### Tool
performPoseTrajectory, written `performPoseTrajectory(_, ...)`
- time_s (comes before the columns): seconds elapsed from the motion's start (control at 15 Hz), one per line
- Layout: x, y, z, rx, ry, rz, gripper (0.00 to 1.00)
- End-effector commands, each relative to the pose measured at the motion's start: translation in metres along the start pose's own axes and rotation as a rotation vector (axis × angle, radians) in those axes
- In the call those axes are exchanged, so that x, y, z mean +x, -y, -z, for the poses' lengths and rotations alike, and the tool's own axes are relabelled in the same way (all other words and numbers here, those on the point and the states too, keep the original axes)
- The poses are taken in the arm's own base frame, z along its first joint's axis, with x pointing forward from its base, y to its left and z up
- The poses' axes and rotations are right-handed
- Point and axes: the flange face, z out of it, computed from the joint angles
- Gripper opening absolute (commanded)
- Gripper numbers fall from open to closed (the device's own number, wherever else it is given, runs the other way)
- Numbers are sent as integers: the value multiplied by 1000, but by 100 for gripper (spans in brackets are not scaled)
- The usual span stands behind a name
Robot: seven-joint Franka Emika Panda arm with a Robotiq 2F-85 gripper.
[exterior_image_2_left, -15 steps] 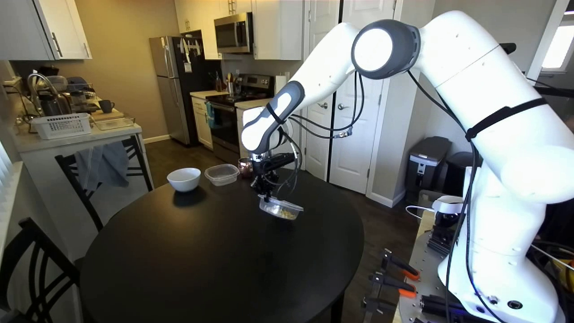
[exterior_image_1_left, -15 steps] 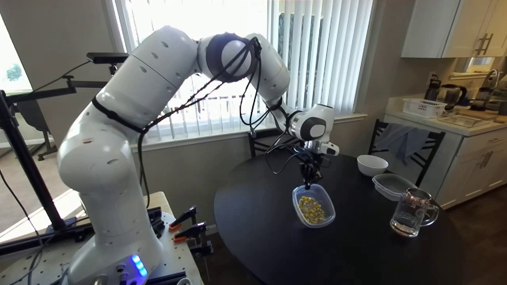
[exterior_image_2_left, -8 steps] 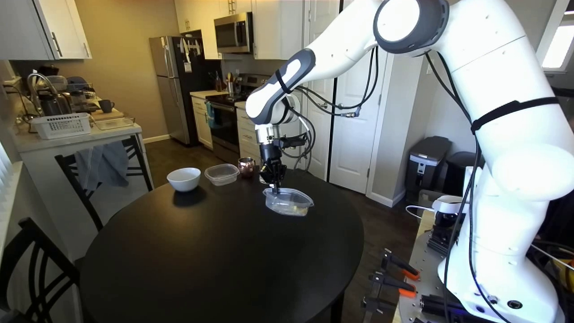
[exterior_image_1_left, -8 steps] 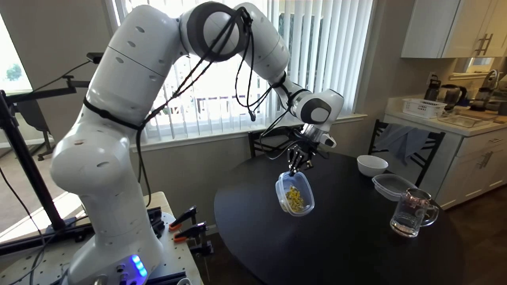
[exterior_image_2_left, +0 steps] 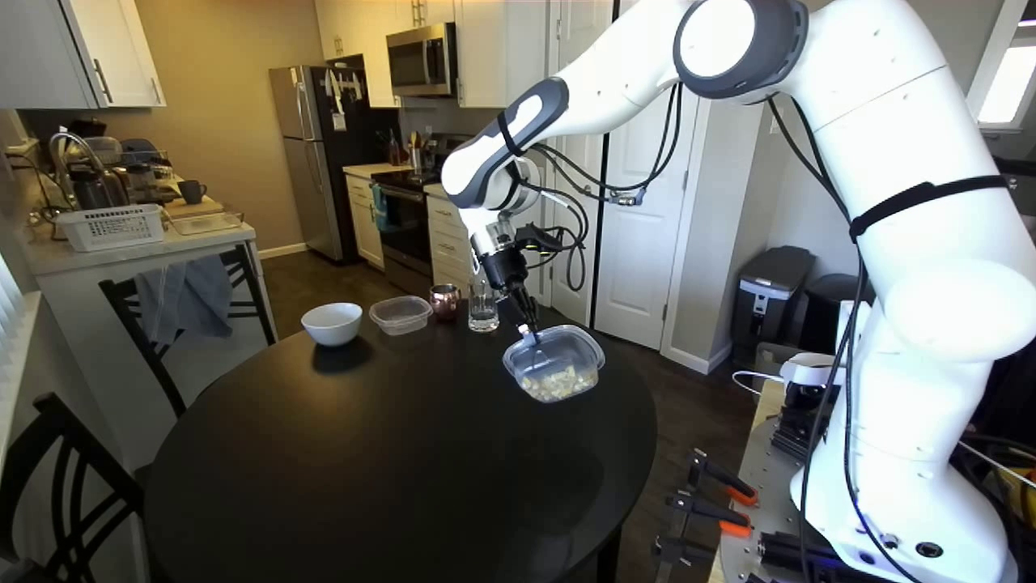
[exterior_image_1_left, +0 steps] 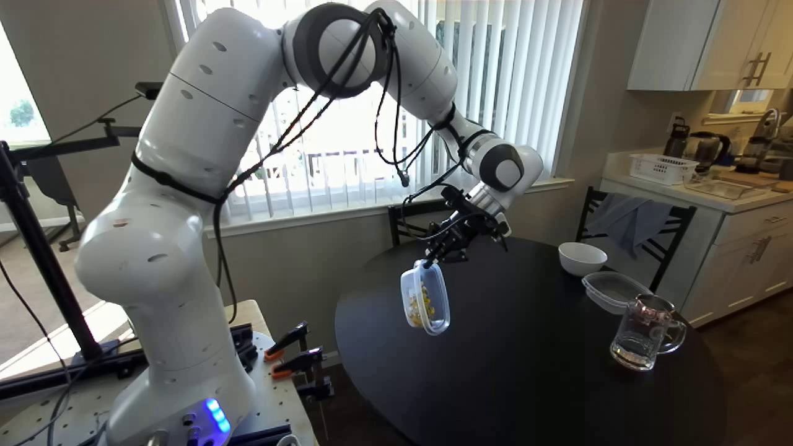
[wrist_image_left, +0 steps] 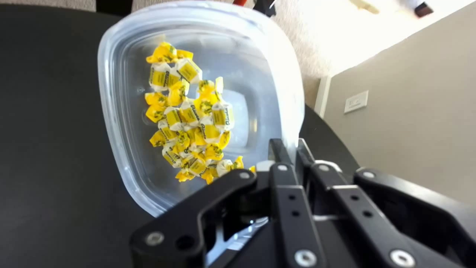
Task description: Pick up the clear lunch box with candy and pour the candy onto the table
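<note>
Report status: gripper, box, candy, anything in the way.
Gripper shut on rim of box, tilted above table. Candy inside, not yet poured. Mug and bowl stand apart from box.

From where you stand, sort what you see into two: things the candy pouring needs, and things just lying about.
For the job:
lunch box, held tilted
candy, inside it
gripper, shut on the lunch box's rim
table

Just lying about:
bowl
tub
glass mug
copper mug
basket
towel
</note>
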Motion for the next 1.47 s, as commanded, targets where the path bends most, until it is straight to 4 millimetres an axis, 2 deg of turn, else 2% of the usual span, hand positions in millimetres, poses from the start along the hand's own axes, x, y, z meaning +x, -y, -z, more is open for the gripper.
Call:
performPoseTrajectory(0.0,16,13,-1,47,144,29,2)
performPoseTrajectory(0.33,27,6,21,-1,128,60,2)
performPoseTrajectory(0.4,28,11,8,13,111,39,2)
performPoseTrajectory(0.47,30,10,11,11,105,39,7)
performPoseTrajectory(1.0,31,10,9,12,110,39,7)
performPoseTrajectory(1.07,31,10,8,12,110,39,2)
performPoseTrajectory(1.2,48,-1,6,129,164,88,2)
performPoseTrajectory(1.4,71,-4,-10,212,245,166,2)
